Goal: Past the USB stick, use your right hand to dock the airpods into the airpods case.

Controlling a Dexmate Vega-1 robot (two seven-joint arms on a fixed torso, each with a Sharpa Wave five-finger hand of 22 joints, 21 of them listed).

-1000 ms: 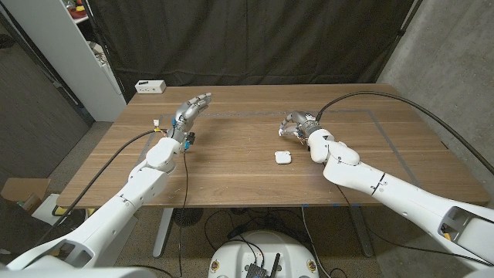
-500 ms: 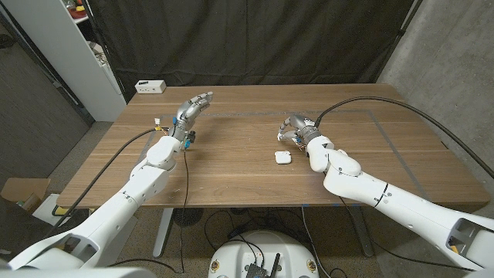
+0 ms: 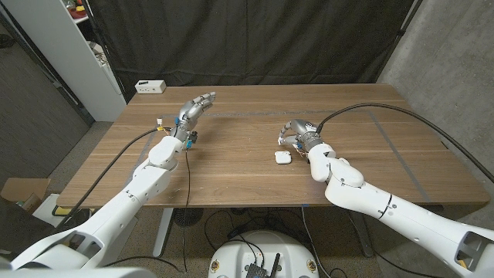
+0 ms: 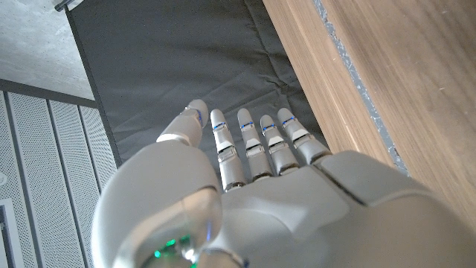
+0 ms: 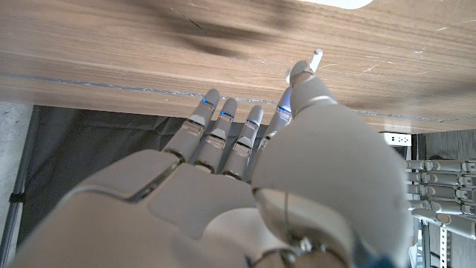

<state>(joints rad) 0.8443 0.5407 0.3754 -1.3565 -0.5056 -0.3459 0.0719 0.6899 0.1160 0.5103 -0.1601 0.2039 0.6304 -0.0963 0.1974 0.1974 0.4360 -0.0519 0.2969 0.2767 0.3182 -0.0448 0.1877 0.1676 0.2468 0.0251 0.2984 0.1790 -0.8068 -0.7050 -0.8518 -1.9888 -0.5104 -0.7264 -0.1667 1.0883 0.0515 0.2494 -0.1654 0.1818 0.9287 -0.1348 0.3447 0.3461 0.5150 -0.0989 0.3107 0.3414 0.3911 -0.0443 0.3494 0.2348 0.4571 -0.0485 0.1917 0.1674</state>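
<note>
- Far left, past the tabletop's (image 3: 231, 170) edge, stands 1 white shelf unit (image 3: 85, 54), with 1 cardboard box (image 3: 19, 193) on the floor below it.
- At the back left corner of the tabletop sits 1 small white box (image 3: 150, 86), well apart from both arms.
- The left hand (image 3: 193, 110) is raised over the left part of the tabletop, its fingers stretched out straight and side by side, gripping nothing; the left wrist view shows the same extended fingers (image 4: 256, 145) against the black curtain (image 3: 255, 38).
- Just beside the left wrist I can make out 2 small items: 1 pale connector on the wrist's own wiring and 1 dark bit with a blue spot (image 3: 188, 139) close to the forearm. Too small to tell what the dark bit is, or whether it might be the USB stick.
- Toward the middle, 1 white airpods case (image 3: 282, 157) lies on the tabletop, lid state unclear from here.
- The right hand (image 3: 293, 133) hovers just behind the case, near but apart from it, fingers curled inward.
- In the right wrist view, 1 small white stem, an airpod (image 5: 316, 56), sticks out at the tip of the thumb (image 5: 305, 82), pinched there against the other fingers. I can count only that 1.
- Each arm trails 1 black cable (image 3: 401, 108) across the tabletop.
</note>
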